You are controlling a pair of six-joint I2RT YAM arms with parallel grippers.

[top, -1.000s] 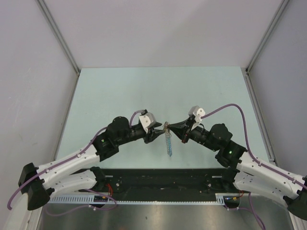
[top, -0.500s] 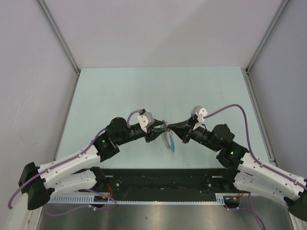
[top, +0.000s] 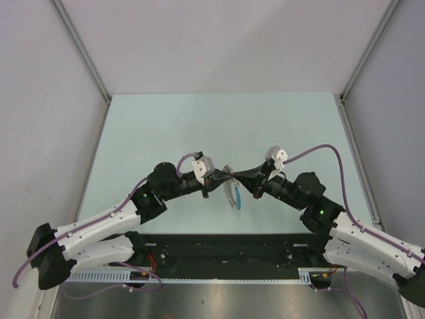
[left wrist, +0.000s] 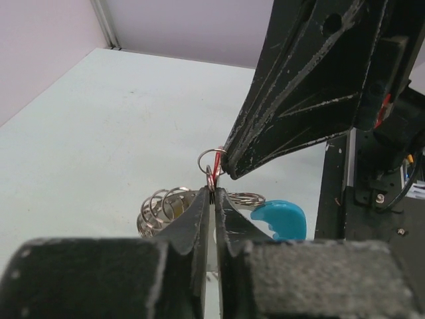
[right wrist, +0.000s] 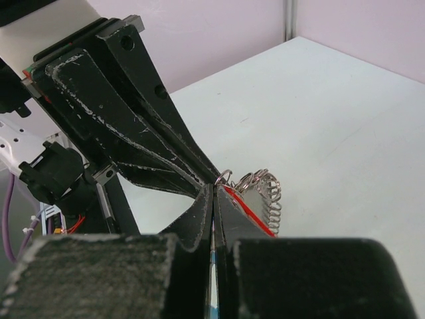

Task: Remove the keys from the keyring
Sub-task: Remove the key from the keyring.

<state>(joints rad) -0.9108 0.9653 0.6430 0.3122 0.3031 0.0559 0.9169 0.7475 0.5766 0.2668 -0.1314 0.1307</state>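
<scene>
From above, the left gripper (top: 219, 178) and right gripper (top: 238, 177) meet tip to tip over the worktop (top: 166, 126), and the keyring (top: 232, 194) hangs from them. Left wrist: jaws pinched shut on one of its silver rings. Right wrist: jaws closed on the keyring, with the red key (right wrist: 249, 207) lying against their tip.

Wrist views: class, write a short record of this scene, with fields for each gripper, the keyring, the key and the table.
Left gripper: shut on a small ring of the silvery coiled metal keyring with a blue arc
Right gripper: shut, pinching the same keyring, tip to tip with the left
Keyring: coils dangle below the fingertips
Tiny red-headed key: red part beside the right gripper's tip; blade hidden
Pale green table: beneath both arms
</scene>
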